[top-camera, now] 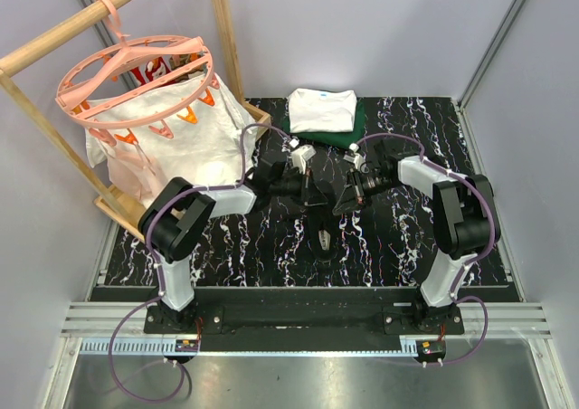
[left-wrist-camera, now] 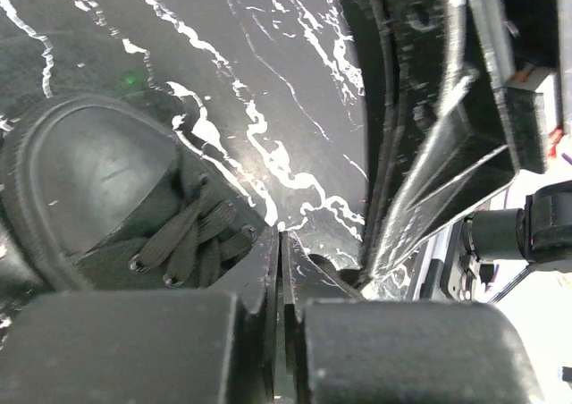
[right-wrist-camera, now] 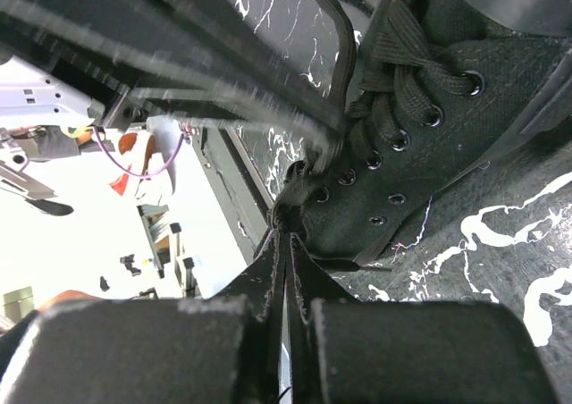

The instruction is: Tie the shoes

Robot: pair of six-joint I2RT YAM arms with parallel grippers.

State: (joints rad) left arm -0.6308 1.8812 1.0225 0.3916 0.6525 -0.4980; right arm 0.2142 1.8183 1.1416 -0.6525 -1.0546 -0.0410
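The small black sneaker (top-camera: pixel 322 223) lies mid-table between both grippers, its pale grey patch (top-camera: pixel 324 241) towards the near edge. In the left wrist view its rounded toe (left-wrist-camera: pixel 94 176) and laces (left-wrist-camera: pixel 183 234) sit left of my left gripper (left-wrist-camera: pixel 282 239), which is shut, with a thin black lace strand (left-wrist-camera: pixel 386 263) leaving its right finger. My right gripper (right-wrist-camera: pixel 287 223) is shut on the bunched lace (right-wrist-camera: pixel 299 194) by the shoe's eyelets (right-wrist-camera: pixel 393 167). In the top view the left gripper (top-camera: pixel 314 194) and right gripper (top-camera: pixel 337 204) nearly meet above the shoe.
Folded white and dark green clothes (top-camera: pixel 323 110) lie at the back of the table. A pink round hanger (top-camera: pixel 136 74) and white cloth (top-camera: pixel 181 147) hang on a wooden rack (top-camera: pixel 54 38) at the back left. The right gripper's body (left-wrist-camera: pixel 438 127) fills the left wrist view's right side.
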